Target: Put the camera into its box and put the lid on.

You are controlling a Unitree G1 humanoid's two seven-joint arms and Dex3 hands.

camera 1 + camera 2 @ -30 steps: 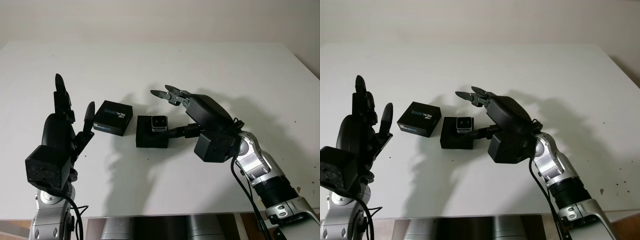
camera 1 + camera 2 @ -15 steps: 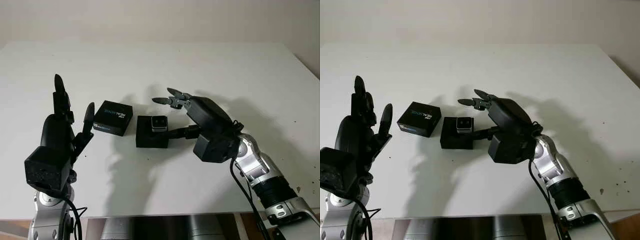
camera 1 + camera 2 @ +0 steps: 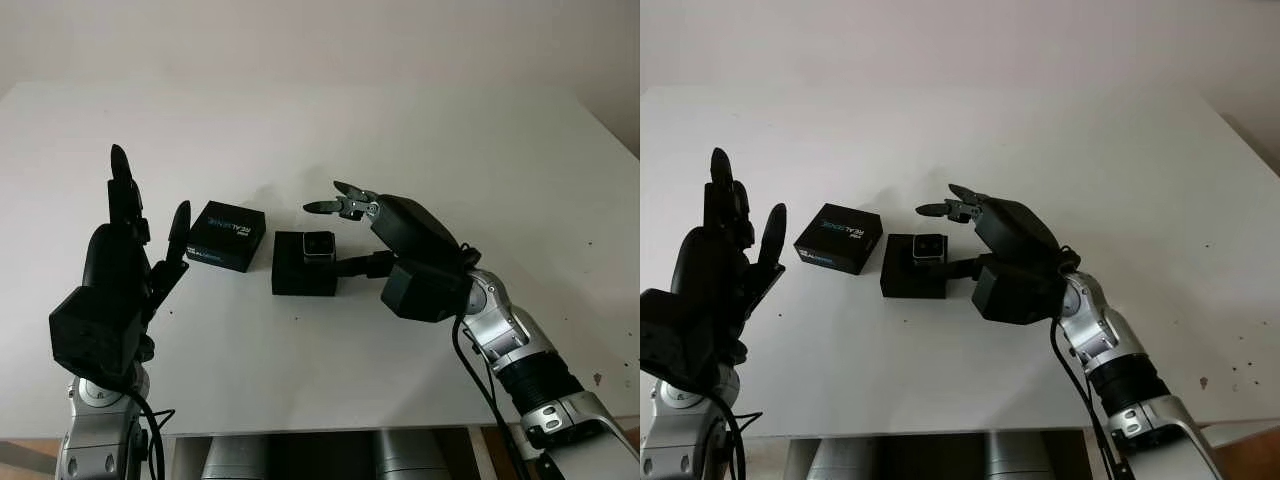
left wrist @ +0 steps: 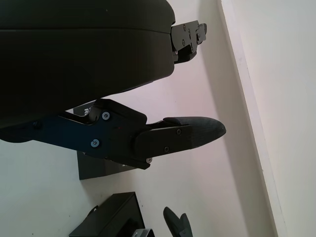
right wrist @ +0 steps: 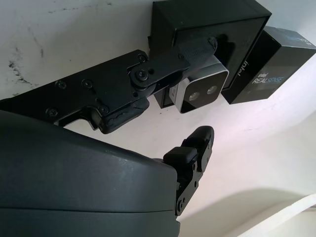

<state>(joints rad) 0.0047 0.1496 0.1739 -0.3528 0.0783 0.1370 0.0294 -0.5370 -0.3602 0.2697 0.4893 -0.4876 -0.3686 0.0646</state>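
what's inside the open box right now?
The silver camera sits in the open box, lens face visible. The right hand is around it, one finger lying across the box, hiding part of the camera. The lid lies beside the box.

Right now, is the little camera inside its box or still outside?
Inside. The camera sits in the open black box, its silver face poking above the rim. The lid lies beside it on the table, not on yet.

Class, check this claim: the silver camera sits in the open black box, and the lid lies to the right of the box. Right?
Not quite. The camera does sit in the open box, but the lid lies to the box's left, as the left eye view shows.
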